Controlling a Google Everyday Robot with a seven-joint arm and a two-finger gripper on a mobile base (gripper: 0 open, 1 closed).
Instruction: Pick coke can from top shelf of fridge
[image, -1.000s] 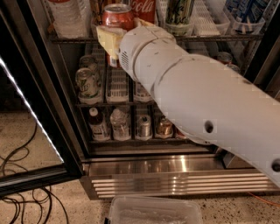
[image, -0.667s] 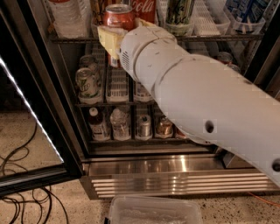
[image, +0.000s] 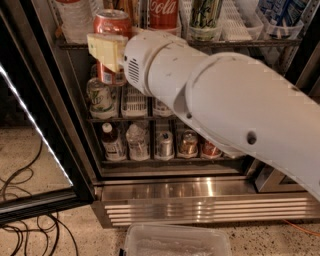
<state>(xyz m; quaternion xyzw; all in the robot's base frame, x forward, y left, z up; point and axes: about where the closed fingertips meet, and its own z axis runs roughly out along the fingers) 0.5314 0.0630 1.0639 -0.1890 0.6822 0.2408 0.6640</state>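
camera view, the only one: we saw the white arm (image: 225, 100) reaching from the right across the open fridge (image: 200, 200), with the glass door (image: 30, 125) swung out to the left. the gripper (image: 102, 50) sat at the left end of the top shelf (image: 235, 44), level with its front rail. one yellowish pad lay flat across the front of the coke can (image: 113, 22) and the other finger was hidden behind the can, so we judged the jaws clenched on the can at mid-body. that is a side grasp, likely chosen because the lanes leave no room to come in from above.

the coke can stood upright, long axis vertical and silver lid up. its red body showed above and below the pad and crossed in front of the shelf rail, so we read it as already drawn forward off the rack rather than standing in its lane. a second coca-cola can (image: 164, 12) and a green-and-white can (image: 206, 17) stood further right on the same shelf. a clear plastic bin (image: 175, 242) lay on the floor below.
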